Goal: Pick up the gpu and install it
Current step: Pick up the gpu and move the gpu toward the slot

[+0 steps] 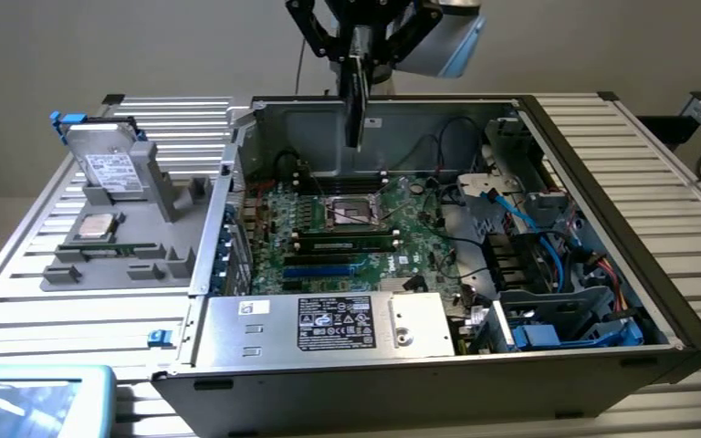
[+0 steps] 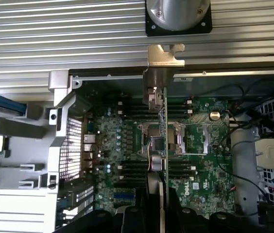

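We see the arm's grey-blue wrist coming in at twelve o'clock of the exterior view, pointing straight down over the open case. Its black gripper (image 1: 357,55) (image 2: 159,206) is clamped on the gpu (image 1: 353,105) (image 2: 162,124), a small flat card with a green circuit board, a black cooler and a silver metal end bracket (image 2: 165,57). One finger presses on each flat face.

The card hangs upright and edge-on from the fingers, bracket end towards the far side of the case. It is in the air above the far half of the black and silver open computer case (image 1: 594,164), well apart from the green motherboard (image 1: 363,224) (image 2: 122,145) below. In the wrist view its thin edge runs in line with the square silver processor socket (image 2: 163,141).

At six o'clock inside the case lies the silver boxy power supply with a white and black label (image 1: 326,324). At four o'clock sit blue and black cables (image 1: 570,265).

At nine o'clock, beside the case, a grey plastic holder tray (image 1: 70,274) carries a silver hard drive with a white label (image 1: 113,169), a square silver processor chip (image 1: 95,226) and a thin narrow green memory stick (image 1: 113,247). Everything rests on a ribbed aluminium table (image 1: 643,128).
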You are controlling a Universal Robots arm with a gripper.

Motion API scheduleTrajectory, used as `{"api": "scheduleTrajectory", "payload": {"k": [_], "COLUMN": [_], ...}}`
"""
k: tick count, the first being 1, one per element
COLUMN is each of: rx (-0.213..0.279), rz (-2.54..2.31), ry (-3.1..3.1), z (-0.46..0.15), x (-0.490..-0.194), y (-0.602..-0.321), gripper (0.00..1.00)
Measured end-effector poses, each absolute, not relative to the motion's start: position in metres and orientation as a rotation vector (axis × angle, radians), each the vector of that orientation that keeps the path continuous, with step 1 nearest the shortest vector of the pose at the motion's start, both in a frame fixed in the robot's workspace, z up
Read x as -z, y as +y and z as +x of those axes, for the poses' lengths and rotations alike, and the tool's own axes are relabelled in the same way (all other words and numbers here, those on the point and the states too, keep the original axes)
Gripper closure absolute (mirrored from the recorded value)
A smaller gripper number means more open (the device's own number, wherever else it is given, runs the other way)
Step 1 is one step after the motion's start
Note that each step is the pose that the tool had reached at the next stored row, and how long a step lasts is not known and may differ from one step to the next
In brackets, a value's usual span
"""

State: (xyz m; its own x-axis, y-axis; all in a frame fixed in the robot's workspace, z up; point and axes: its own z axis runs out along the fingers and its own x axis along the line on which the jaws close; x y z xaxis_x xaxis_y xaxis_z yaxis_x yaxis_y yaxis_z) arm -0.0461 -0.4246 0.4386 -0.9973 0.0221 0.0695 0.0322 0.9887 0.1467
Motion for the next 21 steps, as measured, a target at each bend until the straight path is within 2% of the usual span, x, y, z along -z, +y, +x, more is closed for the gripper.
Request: {"api": "scheduleTrajectory", "payload": {"k": [21], "rx": [0.227], "rz": [-0.042], "ry": [-3.061], "z": [0.005], "x": [-0.431], "y": [-0.424], "gripper": [0.72]}}
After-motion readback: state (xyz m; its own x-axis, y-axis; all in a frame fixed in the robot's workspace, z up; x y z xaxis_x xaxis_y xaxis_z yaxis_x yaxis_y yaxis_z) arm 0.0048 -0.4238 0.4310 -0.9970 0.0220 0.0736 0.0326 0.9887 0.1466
